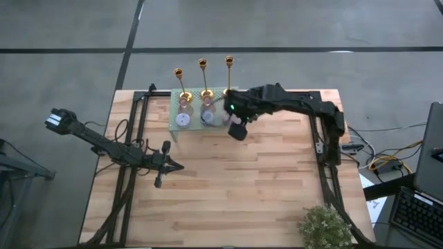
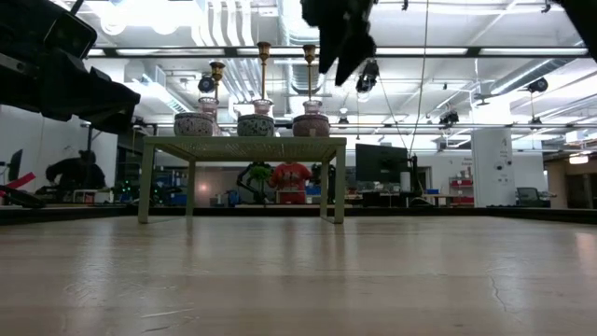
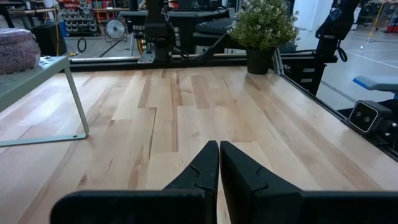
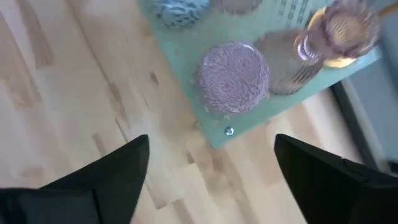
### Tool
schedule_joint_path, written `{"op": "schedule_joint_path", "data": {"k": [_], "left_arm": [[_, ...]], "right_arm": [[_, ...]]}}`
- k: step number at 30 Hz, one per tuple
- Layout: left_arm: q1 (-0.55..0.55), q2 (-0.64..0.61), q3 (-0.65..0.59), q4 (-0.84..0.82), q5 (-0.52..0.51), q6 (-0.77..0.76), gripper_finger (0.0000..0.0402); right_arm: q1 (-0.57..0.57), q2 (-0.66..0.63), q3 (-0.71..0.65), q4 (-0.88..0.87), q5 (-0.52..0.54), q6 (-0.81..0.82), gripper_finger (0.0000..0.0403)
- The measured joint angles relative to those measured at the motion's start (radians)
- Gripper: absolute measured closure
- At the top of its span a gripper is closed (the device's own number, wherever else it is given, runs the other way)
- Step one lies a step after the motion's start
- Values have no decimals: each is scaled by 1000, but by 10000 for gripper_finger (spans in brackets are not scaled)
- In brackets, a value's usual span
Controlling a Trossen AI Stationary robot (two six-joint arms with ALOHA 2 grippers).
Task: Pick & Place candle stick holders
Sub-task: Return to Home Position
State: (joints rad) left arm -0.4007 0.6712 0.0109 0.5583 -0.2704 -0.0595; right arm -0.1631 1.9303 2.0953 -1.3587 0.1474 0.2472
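While right gripper [image 1: 237, 131] hangs spread by rack [image 4: 186, 43], plant [image 1: 324, 227] (corner) well apart.

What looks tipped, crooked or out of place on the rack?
Nothing stands out: gold candlesticks stand upright on the rack, round holders in a row before them; right hand hangs open near one corner, left hand shut.

I see three gold candlesticks [image 2: 264, 75], three pink glasses [image 4: 345, 28] and three round pots [image 2: 255, 124] upright on the rack [image 2: 242, 142].
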Motion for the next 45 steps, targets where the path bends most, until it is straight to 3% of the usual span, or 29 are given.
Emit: {"op": "schedule_joint_path", "data": {"k": [5,13,23,30,38,45], "left_arm": [[0,0,0,-2,0,0,382],[0,0,0,-12,0,0,383],[0,0,0,-15,0,0,383],[0,0,0,-17,0,0,381],[0,0,0,-20,0,0,383],[0,0,0,-21,0,0,381]], "right_arm": [[100,-121,-155,110,54,-16,150],[256,-379,-587,511,29,7,375],[374,-672,-1058,985,42,-22,395],[467,-848,-1341,1221,184,-135,395],[500,-1008,-1612,1457,200,-154,395],[499,-1072,-1801,1684,196,-242,395]]}}
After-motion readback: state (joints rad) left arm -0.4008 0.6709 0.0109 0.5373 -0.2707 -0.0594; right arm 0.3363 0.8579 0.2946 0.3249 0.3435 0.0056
